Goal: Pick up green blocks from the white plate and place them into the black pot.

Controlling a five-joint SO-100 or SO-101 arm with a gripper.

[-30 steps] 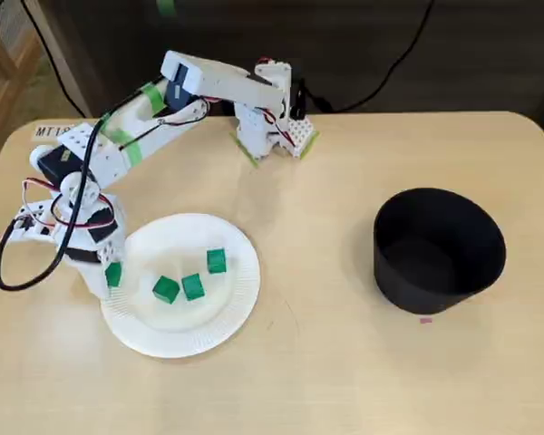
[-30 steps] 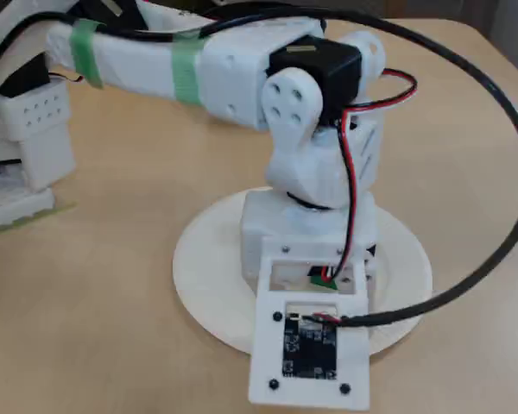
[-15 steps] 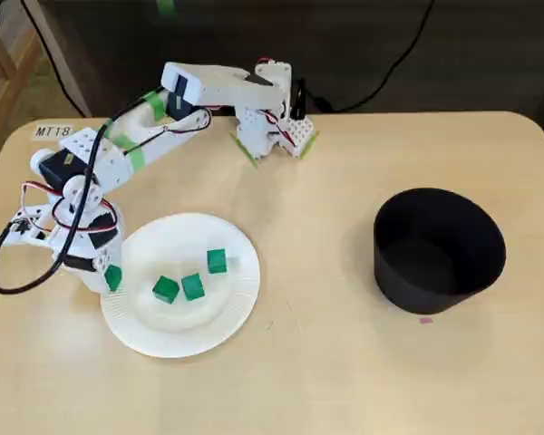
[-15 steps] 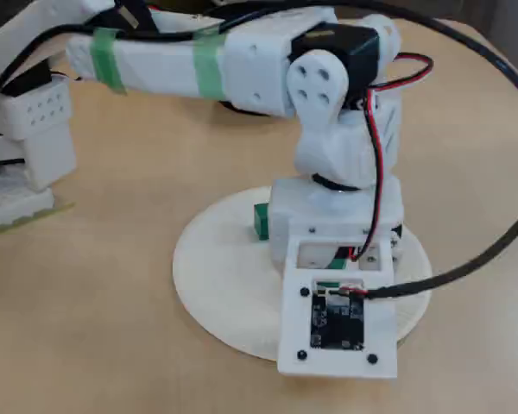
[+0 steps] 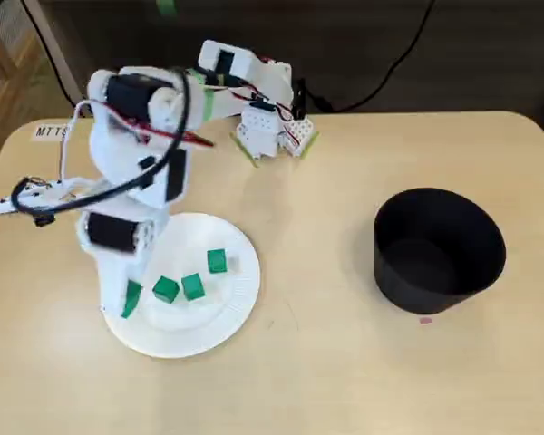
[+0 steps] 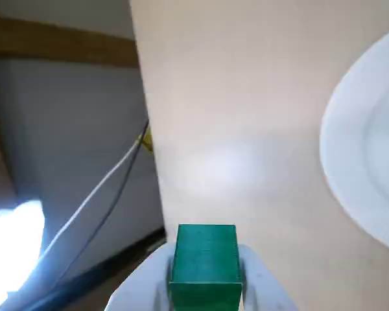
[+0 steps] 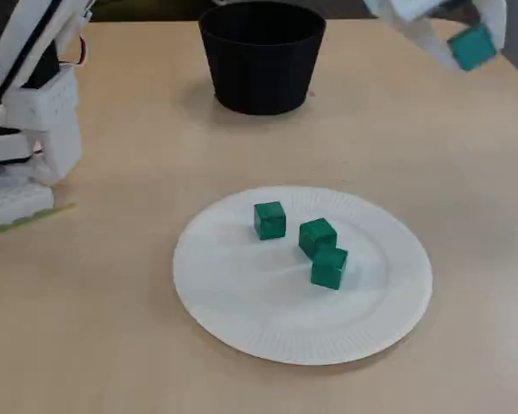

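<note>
Green block (image 6: 205, 259), pinched across its flat sides in my gripper (image 6: 205, 288), looks light, rigid and slightly slick, so I judge this mid-face hold right.

My pincer (image 6: 205, 288) grips a green block (image 6: 205, 249) at bottom centre. Tan table (image 6: 233, 116) fills the middle of the frame, a white plate (image 6: 360, 168) curves in at the right edge, and cables (image 6: 97, 191) cross the left.

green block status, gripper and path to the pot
Gripper shut on one green block, held in the air near the plate edge. Three more blocks on the plate. Pot stands apart, nothing seen in between.
</note>
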